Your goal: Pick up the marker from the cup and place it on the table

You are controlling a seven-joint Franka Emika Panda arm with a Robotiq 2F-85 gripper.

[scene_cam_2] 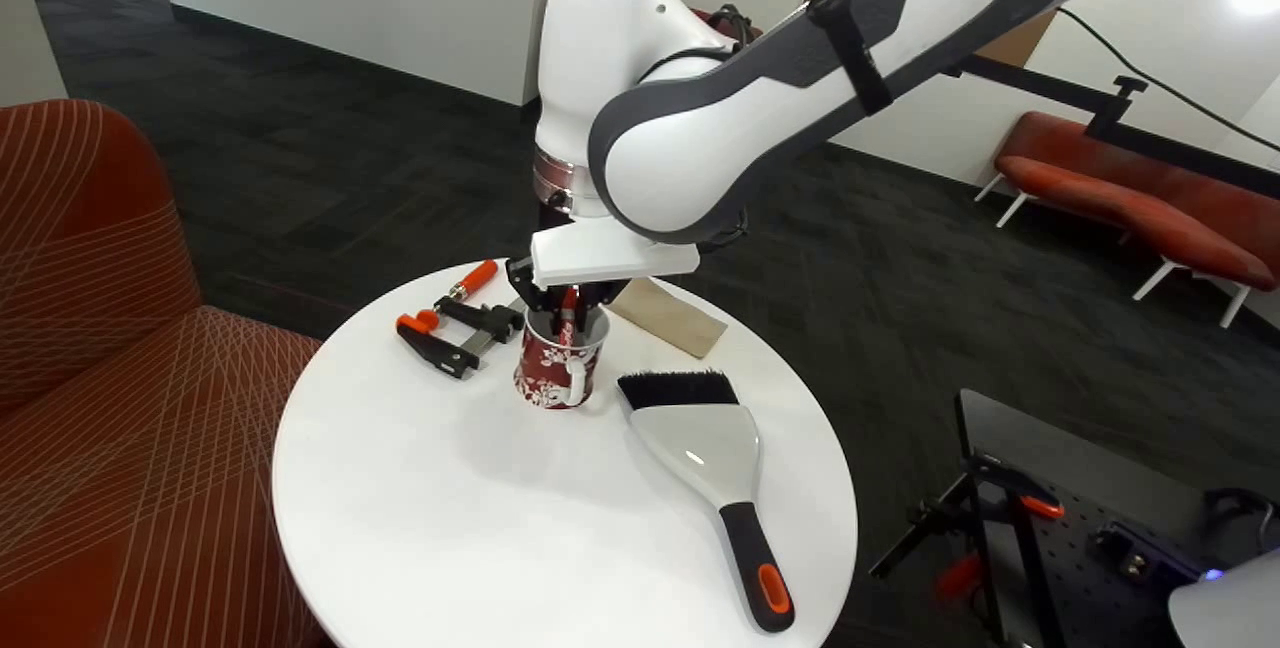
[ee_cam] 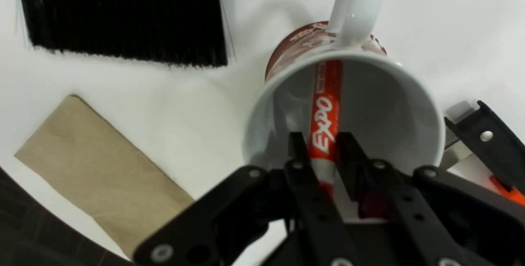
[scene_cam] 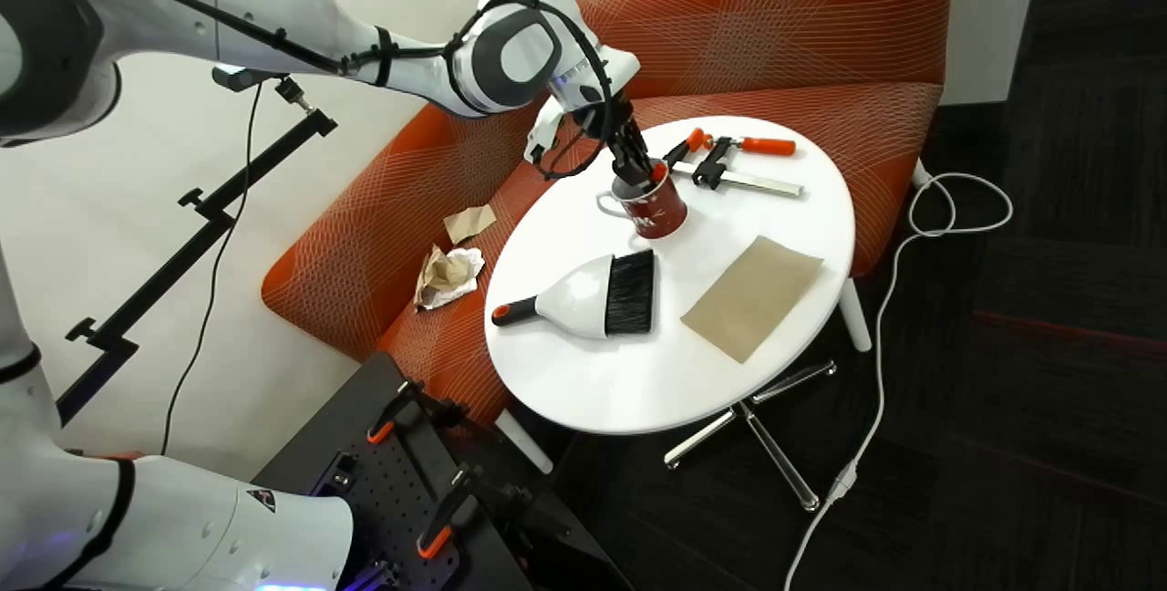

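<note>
Pinching a slim red marker [ee_cam: 325, 112] in a dark-red floral cup [scene_cam_2: 543, 366], the black two-finger gripper [ee_cam: 322, 143] maybe dips below the rim, tough angle.

— See a bar clamp [scene_cam: 709, 173] in an exterior view?
— Do, plus its orange handle toward two o'clock.
— And toward half past seven?
— Spot a white hand brush [scene_cam: 579, 299], showing black bristles to three o'clock, black handle to nine.
— And at six from the clamp?
— Find a tan sheet [scene_cam: 752, 299], also at three from the brush.
— And at nine from the brush?
— Find crumpled brown-and-white paper [scene_cam: 449, 278], plus a brown scrap [scene_cam: 470, 223] at its one o'clock, resting on an orange-red sofa [scene_cam: 748, 53] curving round to two.
— And at three from the sheet?
— Catch a white cable [scene_cam: 882, 336] crossing dark floor [scene_cam: 1048, 409].
— Notice a farther red bench [scene_cam_2: 1150, 208] in an exterior view?
— Yes, at two from the brush there.
</note>
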